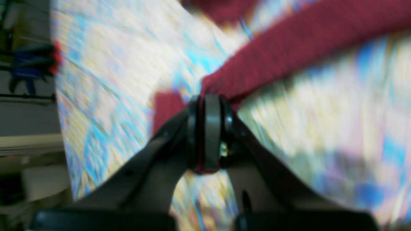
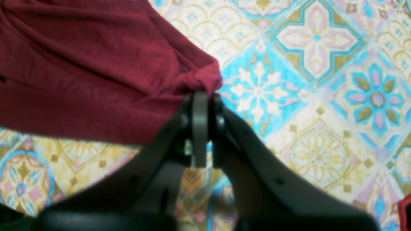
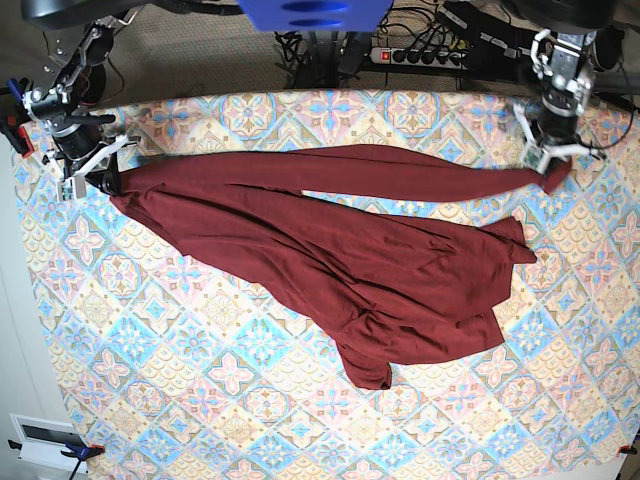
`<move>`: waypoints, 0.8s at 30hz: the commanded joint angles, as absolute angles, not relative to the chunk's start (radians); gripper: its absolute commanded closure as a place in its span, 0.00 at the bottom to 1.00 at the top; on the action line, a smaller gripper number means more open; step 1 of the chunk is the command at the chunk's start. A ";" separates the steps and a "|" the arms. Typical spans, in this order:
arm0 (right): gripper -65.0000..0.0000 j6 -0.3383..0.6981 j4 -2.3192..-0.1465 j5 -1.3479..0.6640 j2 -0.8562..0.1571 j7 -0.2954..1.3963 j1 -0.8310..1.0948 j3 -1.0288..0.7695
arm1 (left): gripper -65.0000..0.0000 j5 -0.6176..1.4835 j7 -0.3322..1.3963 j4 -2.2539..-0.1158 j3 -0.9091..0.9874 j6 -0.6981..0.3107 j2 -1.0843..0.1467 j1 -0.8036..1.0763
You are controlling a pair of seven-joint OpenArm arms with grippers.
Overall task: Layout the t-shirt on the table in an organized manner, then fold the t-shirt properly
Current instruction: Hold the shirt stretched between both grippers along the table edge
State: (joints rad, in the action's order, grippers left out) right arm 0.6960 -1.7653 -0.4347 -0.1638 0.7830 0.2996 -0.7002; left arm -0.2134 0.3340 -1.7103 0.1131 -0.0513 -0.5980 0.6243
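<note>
Patterned table (image 3: 230,400) bears the t-shirt (image 3: 330,250), stretched between both clamped grippers

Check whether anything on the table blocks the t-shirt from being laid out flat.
Nothing visible does. The t-shirt is the only thing lying on the table, with open cloth all around it. The left gripper and right gripper are shut on its opposite ends.

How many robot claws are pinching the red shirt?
2. The left gripper pinches the t-shirt at its far right end in the base view; the right gripper pinches its far left end.
</note>
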 commanded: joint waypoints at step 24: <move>1.00 0.696 -1.781 -0.452 -0.179 0.762 0.295 -0.707 | 0.91 0.070 0.343 -1.695 0.176 -0.036 -0.716 0.670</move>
State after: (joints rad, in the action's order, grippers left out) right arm 0.6964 -1.7653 -0.4347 -0.1635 0.7834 0.2993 -0.7006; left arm 0.0708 0.3569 -1.6806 0.1661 -0.0490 -0.6945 0.6682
